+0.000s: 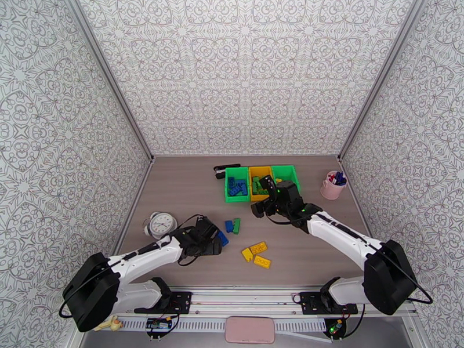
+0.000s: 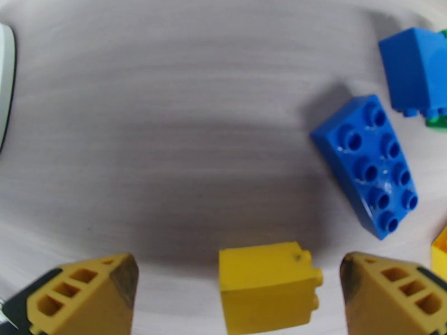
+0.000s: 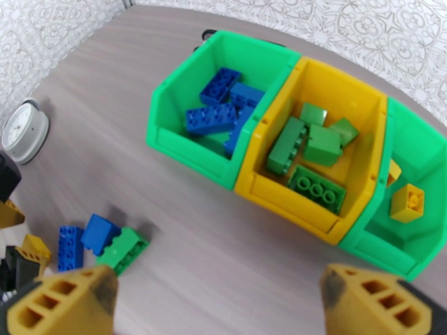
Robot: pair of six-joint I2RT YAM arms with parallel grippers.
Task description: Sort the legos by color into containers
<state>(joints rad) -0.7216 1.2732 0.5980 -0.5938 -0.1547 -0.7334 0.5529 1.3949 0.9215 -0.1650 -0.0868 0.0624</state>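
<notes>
Sitting bottom middle of the left wrist view, a yellow brick point(image 2: 268, 286) lies inside the wide-open left gripper point(image 2: 236, 272), not held; it looks light, hard and slick, so pinch its flat sides; the right gripper point(image 3: 219, 286) gapes empty; above it, the left green bin point(image 3: 184, 146) holds blue bricks point(image 3: 215, 118), the yellow bin point(image 3: 279, 199) green bricks point(image 3: 313, 143), the right green bin point(image 3: 385, 255) yellow bricks point(image 3: 408, 202).

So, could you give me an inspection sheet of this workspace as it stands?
Surface: wood-grain table, no spills seen.
Job's things: left green bin holds blue bricks, yellow bin holds green bricks, right green bin holds yellow bricks; loose bricks lie on the table.
Clutter: clock, pink cup with pens, black object behind the bins.
Tools: left tool open, yellow brick between its fingers; right tool open, empty, before the bins.
Cables: black cables loop along both arms.
Surroundings: patterned walls on three sides.
</notes>
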